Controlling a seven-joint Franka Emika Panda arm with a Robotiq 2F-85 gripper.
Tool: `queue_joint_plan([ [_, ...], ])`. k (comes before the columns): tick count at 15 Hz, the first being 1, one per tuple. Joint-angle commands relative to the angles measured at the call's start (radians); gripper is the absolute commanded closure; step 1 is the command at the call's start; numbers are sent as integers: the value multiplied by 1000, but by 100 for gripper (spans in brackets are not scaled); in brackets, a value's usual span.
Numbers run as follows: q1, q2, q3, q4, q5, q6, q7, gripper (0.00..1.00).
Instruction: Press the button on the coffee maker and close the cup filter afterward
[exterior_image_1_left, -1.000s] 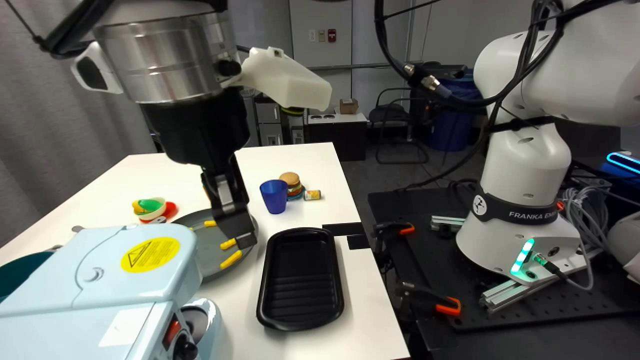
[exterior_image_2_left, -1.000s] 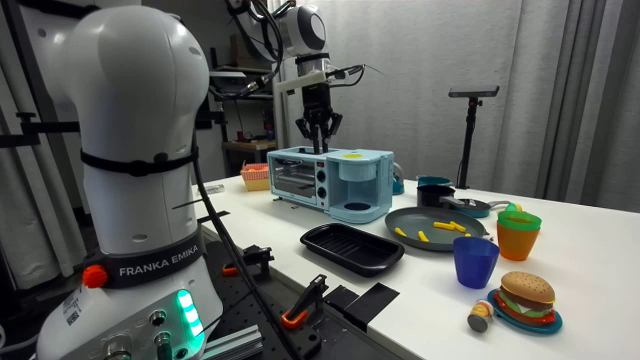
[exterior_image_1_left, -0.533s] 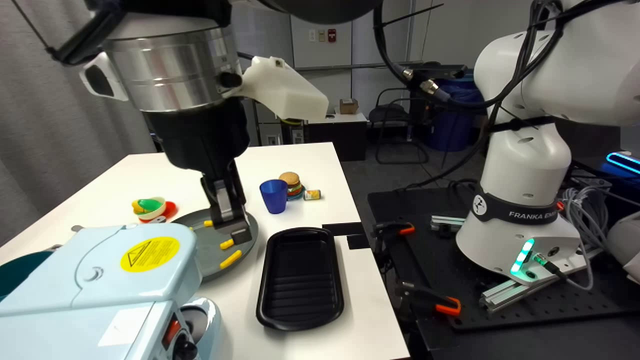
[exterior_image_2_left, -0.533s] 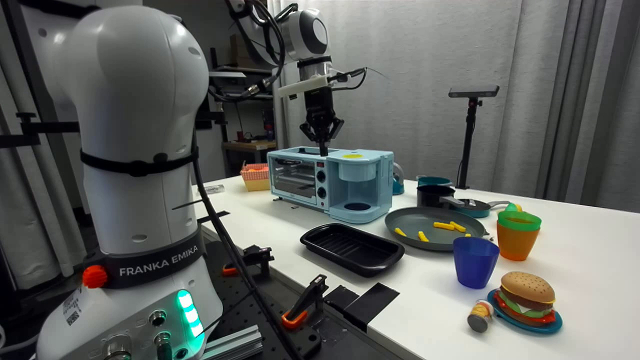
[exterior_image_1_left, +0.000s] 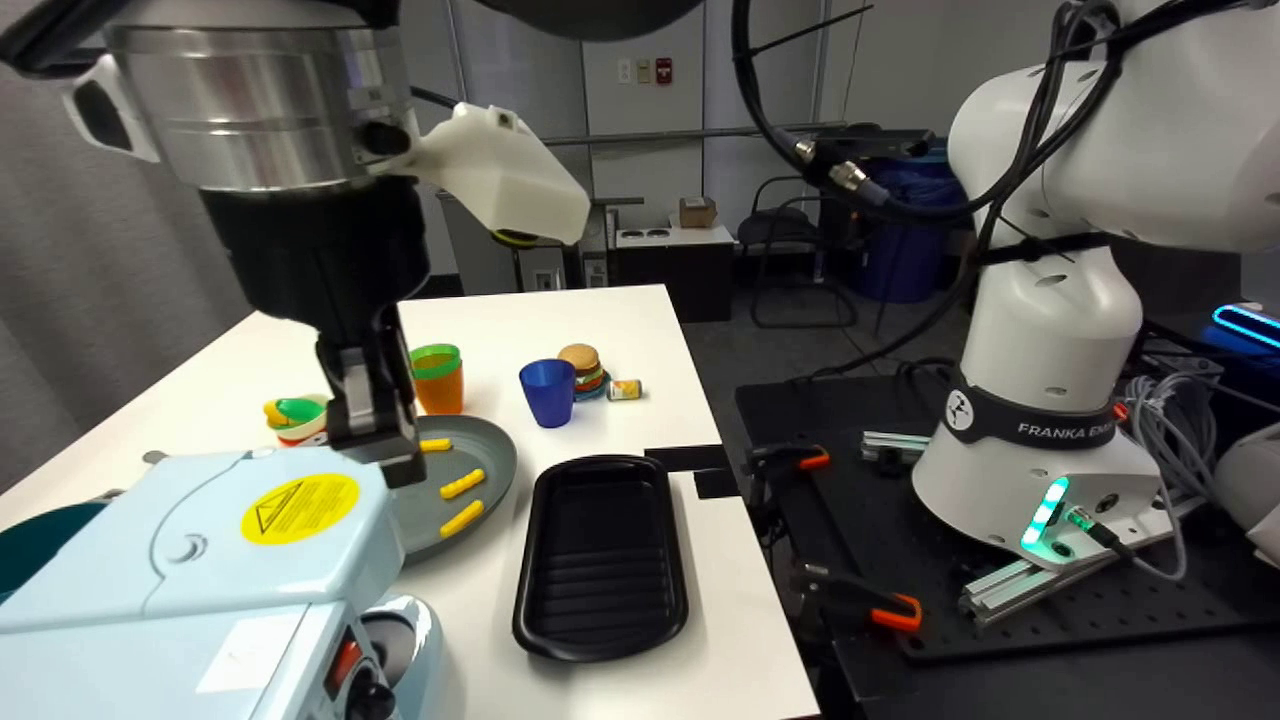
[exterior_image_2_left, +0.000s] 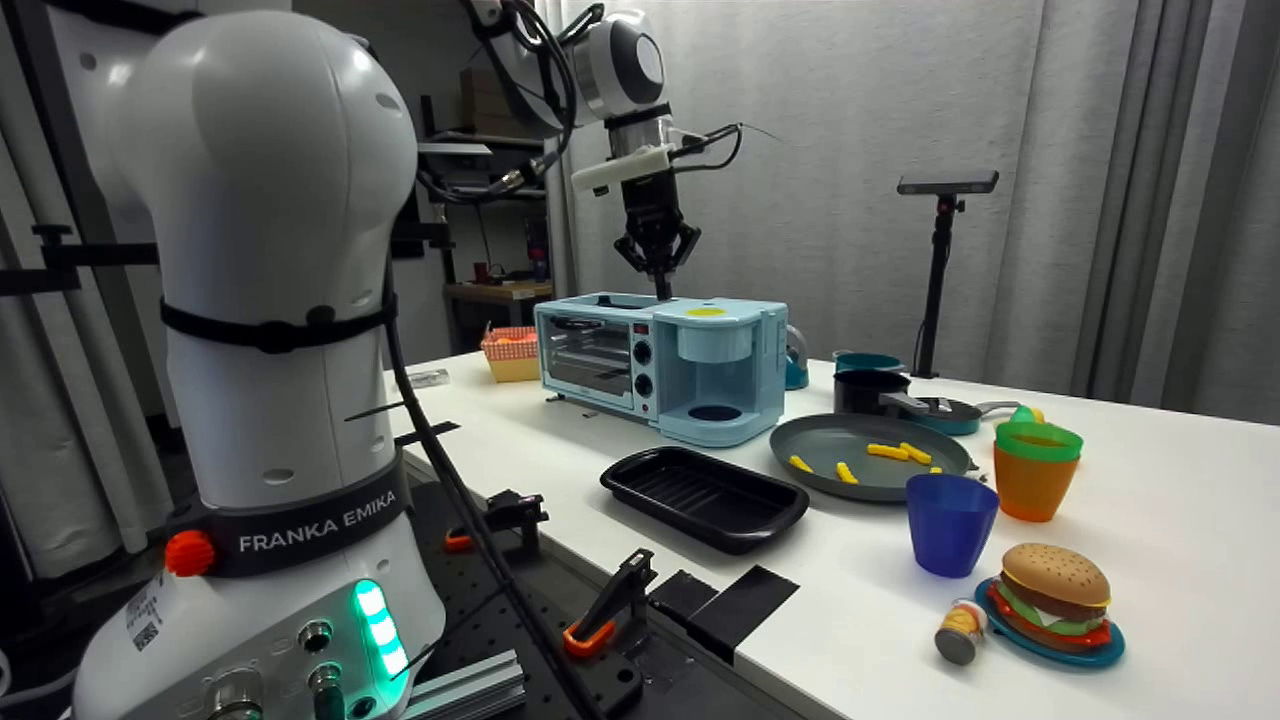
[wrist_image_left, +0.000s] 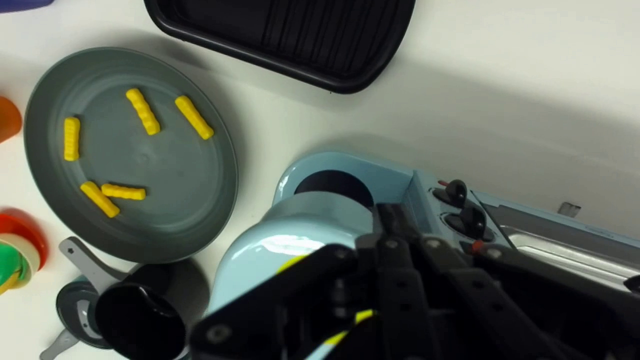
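Fingers (exterior_image_2_left: 663, 287) clenched, apparently empty, above coffee maker (exterior_image_2_left: 668, 350); cup filter (exterior_image_1_left: 215, 545) below them looks closed, can't tell if red button (exterior_image_1_left: 344, 663), also below, is pressed, so press probably left

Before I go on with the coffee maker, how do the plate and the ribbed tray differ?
The plate is gray and round; the ribbed tray is black and oblong. The plate bears yellow toy fries; the ribbed tray's floor has ridges. The ribbed tray lies nearer the robot's base than the plate. Both sit on the white table.
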Motion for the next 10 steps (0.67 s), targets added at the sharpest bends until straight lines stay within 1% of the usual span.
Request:
queue_joint_plan([
  [1,-1,73,-3,80,-32,14,8,100],
  [10,11,199,-15,234,-64,9,9,100],
])
